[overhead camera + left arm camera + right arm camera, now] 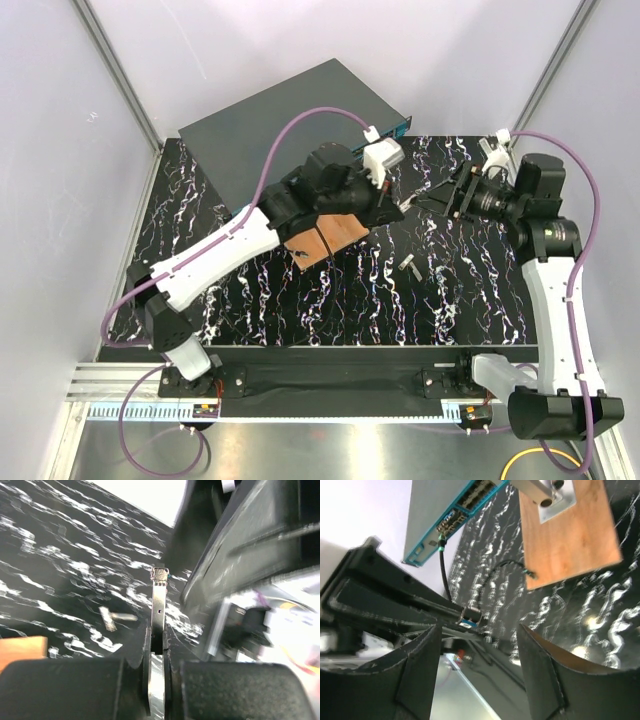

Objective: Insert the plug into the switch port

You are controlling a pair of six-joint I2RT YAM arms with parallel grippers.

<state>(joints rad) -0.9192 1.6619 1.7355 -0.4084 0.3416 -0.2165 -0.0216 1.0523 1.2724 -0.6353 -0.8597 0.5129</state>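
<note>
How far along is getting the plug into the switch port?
Done: the slim silver metal plug is picked up. In hand: the left hand is shut on it; the right hand is open, empty. Left: inserting it into a port of the flat dark grey metal switch.

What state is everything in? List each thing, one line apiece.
left gripper: shut on the plug
plug: clamped by the left gripper, outside any port
right gripper: open, empty
switch: flat on the table, black cable in one port
black cable: one end plugged into the switch
small metal part: loose on the table
board: flat on the table
</note>
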